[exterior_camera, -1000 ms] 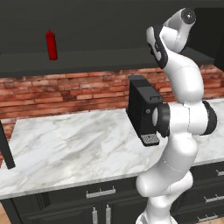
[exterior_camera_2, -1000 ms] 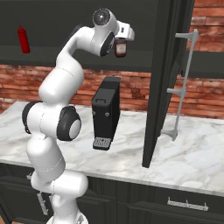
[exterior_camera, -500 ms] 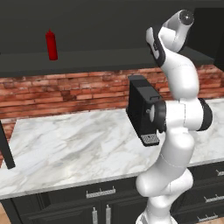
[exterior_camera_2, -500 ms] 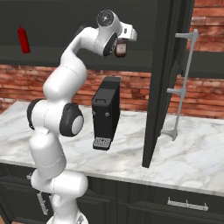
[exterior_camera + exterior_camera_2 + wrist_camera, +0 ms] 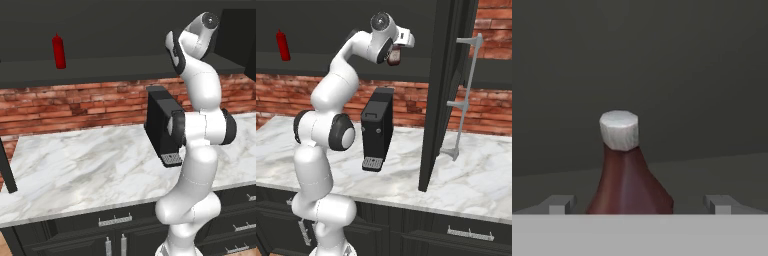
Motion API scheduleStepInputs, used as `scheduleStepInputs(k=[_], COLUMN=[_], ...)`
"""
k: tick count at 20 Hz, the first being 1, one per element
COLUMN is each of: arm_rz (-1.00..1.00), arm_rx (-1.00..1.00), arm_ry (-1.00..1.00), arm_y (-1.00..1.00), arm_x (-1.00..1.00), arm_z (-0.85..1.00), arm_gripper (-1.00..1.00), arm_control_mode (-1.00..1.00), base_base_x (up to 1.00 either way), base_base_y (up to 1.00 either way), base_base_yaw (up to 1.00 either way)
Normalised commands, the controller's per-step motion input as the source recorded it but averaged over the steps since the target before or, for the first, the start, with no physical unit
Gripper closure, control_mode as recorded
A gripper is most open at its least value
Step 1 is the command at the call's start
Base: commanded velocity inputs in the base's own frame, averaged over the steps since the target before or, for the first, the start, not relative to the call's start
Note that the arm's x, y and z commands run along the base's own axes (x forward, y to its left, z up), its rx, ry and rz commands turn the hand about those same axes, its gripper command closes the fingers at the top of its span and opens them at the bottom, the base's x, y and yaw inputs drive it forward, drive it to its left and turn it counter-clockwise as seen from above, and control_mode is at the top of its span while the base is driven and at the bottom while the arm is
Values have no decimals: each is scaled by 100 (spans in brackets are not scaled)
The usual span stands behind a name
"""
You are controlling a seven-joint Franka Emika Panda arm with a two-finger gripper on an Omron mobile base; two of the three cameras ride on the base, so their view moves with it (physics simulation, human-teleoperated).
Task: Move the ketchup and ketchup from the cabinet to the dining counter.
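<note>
The maroon bottle (image 5: 628, 175) stands between the spread fingers (image 5: 559, 204), shelf (image 5: 712, 170) bare to either side. An open cabinet door (image 5: 442, 95) crowds the right. The black machine (image 5: 377, 127) occupies the worktop (image 5: 80, 160) below.

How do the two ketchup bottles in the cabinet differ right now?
The red ketchup bottle is bright red, slim and all one colour; the maroon ketchup bottle is dark brown-red, flares wide at the base and has a white cap. The red one stands alone at the shelf's far left; the maroon one sits between the open tool's fingertips, not yet gripped. Both stand upright on the cabinet shelf.
</note>
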Motion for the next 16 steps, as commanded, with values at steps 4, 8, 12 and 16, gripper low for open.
scheduleStepInputs(k=[4, 8, 12, 16], arm_rz=[0, 0, 0, 0], arm_rx=[0, 0, 0, 0], arm_ry=[0, 0, 1, 2], arm_y=[0, 0, 0, 0], arm_x=[24, 19, 21, 19], arm_z=[0, 0, -1, -1], arm_gripper=[-100, -100, -100, -100], arm_control_mode=[-100, -100, -100, -100], base_base_x=[0, 0, 0, 0], base_base_y=[0, 0, 0, 0], base_base_yaw=[0, 0, 0, 0])
